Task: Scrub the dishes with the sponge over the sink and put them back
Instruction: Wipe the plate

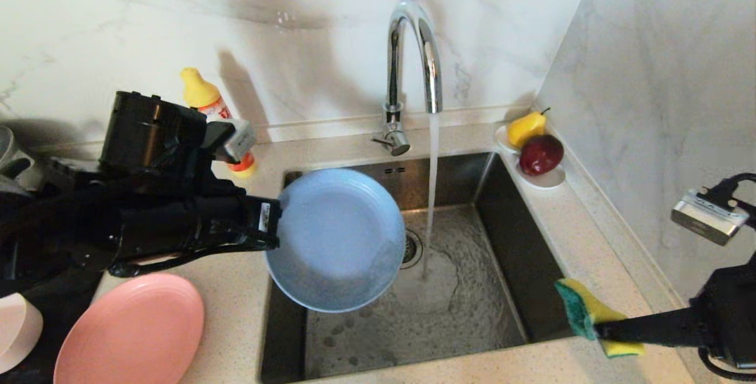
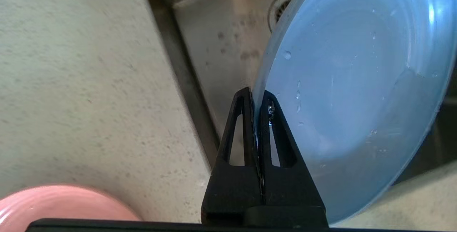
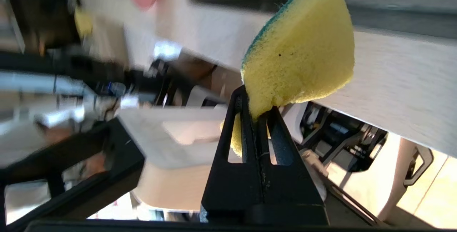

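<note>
Left tool (image 2: 257,98): clamped on the near rim of the grey-blue plate (image 1: 333,239), which we hold tilted over the left part of the sink (image 1: 472,313), beside the running stream.
Right tool (image 3: 257,109): pinched across the middle of the sponge (image 1: 585,313), over the counter (image 1: 590,236) at the sink's right edge, well apart from the plate.

Risks, as we judge them: the wet rim may slide from so narrow a bite once we scrub; the sponge, gripped across its middle, may fold or pull free.

Count: plates, two, including the salmon-pink plate (image 1: 133,331) on the counter; sponges, one; tap (image 1: 413,59), one; detergent bottle (image 1: 209,106), one; fruit, two, on one white saucer (image 1: 546,178).
</note>
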Controlling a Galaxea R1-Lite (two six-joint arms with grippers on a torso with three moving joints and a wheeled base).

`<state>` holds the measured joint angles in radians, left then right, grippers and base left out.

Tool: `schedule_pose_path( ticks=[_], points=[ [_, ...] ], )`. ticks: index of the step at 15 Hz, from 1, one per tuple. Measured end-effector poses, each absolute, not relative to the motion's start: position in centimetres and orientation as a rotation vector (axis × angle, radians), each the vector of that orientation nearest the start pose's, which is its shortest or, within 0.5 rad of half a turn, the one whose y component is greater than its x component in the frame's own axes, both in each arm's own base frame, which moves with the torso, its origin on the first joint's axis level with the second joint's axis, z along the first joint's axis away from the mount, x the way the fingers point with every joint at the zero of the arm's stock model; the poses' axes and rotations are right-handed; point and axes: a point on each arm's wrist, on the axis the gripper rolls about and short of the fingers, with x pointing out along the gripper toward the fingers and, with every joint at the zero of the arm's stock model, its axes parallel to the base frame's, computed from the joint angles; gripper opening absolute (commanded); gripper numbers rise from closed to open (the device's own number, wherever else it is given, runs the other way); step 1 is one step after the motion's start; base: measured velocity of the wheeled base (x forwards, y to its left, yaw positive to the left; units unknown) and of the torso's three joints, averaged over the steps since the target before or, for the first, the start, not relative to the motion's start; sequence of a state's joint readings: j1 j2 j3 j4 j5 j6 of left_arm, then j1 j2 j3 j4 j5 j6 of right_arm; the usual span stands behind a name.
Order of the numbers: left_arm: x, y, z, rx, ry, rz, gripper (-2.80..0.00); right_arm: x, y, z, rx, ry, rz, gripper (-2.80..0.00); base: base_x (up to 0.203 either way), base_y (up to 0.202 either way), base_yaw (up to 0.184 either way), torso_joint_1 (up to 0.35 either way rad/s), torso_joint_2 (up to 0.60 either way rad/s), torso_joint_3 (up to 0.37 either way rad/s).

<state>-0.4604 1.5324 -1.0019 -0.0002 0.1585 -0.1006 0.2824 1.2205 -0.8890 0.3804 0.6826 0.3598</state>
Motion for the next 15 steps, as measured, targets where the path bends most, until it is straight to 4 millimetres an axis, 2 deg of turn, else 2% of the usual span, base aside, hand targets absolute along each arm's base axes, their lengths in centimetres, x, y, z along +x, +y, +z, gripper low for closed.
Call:
schedule_pose_path(
  ticks=[5, 9, 15],
  points=[
    [22.4, -11.3, 19.2, 0.110, 0.370, -0.405, -2.80, 16.6, 10.4, 24.9, 0.373, 0.933, 0.957, -2.80, 0.000, 0.000, 0.000, 0.000, 0.00, 0.000],
    [21.1, -11.3, 19.0, 0.085, 0.295, -0.527, -2.80, 17.8, 14.7, 25.2, 0.275, 0.959, 0.982, -2.80, 0.000, 0.000, 0.000, 0.000, 0.00, 0.000],
    [20.7, -11.1, 19.1, 0.099, 0.281, -0.532, -2.80, 19.6, 19.9, 24.8, 0.185, 0.982, 0.994, -2.80, 0.000, 0.000, 0.000, 0.000, 0.00, 0.000]
  ],
)
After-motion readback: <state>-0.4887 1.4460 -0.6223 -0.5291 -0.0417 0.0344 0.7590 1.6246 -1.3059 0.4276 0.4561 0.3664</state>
